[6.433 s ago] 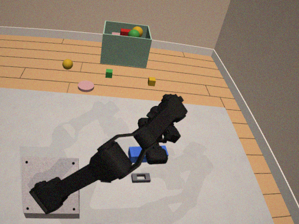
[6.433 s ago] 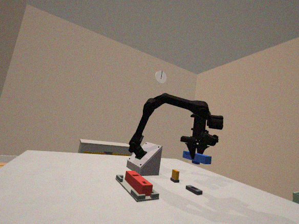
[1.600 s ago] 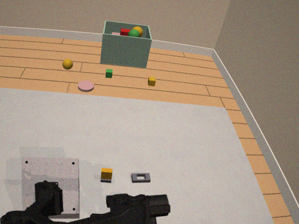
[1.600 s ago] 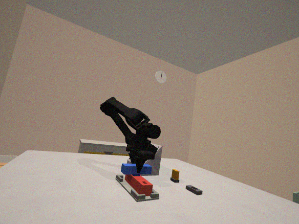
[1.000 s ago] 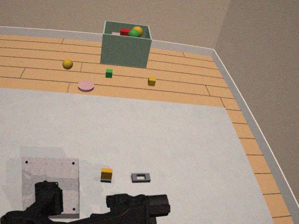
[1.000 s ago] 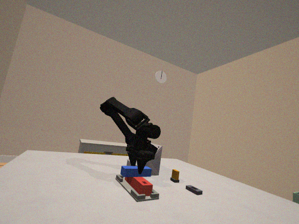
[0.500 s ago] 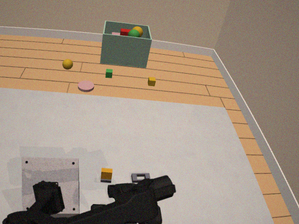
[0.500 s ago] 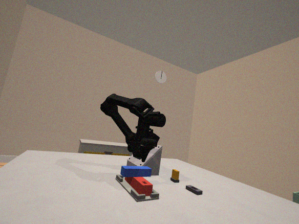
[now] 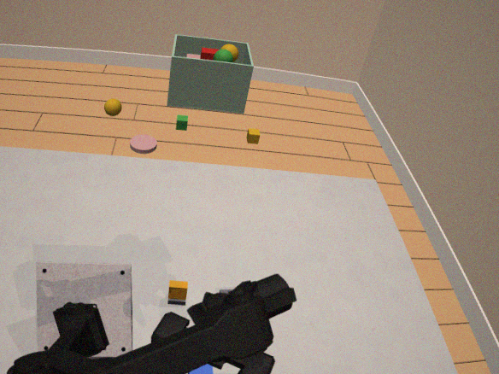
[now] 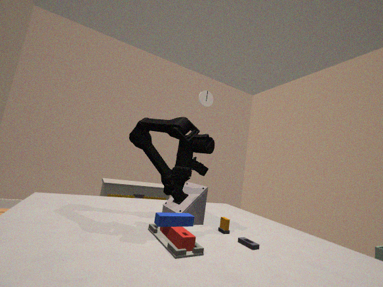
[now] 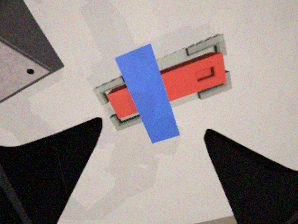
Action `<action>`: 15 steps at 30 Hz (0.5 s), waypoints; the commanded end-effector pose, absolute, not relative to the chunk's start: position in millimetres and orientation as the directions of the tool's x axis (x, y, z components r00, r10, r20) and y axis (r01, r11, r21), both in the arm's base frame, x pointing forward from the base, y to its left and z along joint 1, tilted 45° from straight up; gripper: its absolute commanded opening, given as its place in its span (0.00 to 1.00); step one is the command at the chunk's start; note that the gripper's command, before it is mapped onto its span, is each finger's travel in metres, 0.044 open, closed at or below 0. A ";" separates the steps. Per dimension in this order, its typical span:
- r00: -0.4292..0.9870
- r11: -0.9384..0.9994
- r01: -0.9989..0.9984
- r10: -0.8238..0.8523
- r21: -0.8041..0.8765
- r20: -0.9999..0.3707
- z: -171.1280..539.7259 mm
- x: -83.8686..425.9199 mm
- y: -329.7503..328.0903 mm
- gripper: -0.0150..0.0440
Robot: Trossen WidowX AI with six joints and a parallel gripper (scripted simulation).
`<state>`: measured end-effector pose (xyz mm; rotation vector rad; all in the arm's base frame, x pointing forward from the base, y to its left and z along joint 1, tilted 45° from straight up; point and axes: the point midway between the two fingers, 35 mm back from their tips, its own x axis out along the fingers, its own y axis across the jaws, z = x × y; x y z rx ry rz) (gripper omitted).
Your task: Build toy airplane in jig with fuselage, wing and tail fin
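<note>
The red fuselage lies in the grey cradle, between its corner brackets. The blue wing lies crosswise on top of the fuselage and looks about level; its tab and the wing socket are hidden. The socket near the tail is visible and empty. The orange tail fin stands upright in a dark holder, away from the cradle. My gripper is open and empty, with its fingers wide apart and clear of the wing.
A dark slotted block lies beside the fin's holder; my arm partly covers it in the top view. A grey slanted mount stands behind the cradle, under the arm's base. A green bin stands far off on the wooden floor.
</note>
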<state>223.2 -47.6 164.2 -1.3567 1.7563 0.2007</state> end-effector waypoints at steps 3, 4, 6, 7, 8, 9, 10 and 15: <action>-0.012 0.666 -0.374 -0.700 -0.646 -0.714 164.0 223.8 -48.4 1.00; -0.012 0.688 -0.282 -0.700 -0.669 -0.714 163.8 223.8 -48.6 1.00; -0.012 0.712 -0.093 -0.700 -0.696 -0.714 163.5 223.8 -49.1 1.00; -0.012 0.714 0.003 -0.700 -0.700 -0.714 163.3 223.8 -49.3 1.00; -0.012 0.712 0.079 -0.700 -0.698 -0.714 163.2 223.8 -49.5 1.00; -0.012 0.708 0.125 -0.700 -0.695 -0.714 163.1 223.8 -49.6 1.00; -0.012 0.706 0.140 -0.700 -0.694 -0.714 163.1 223.8 -49.7 1.00; -0.012 0.706 0.140 -0.700 -0.694 -0.714 163.1 223.8 -49.7 1.00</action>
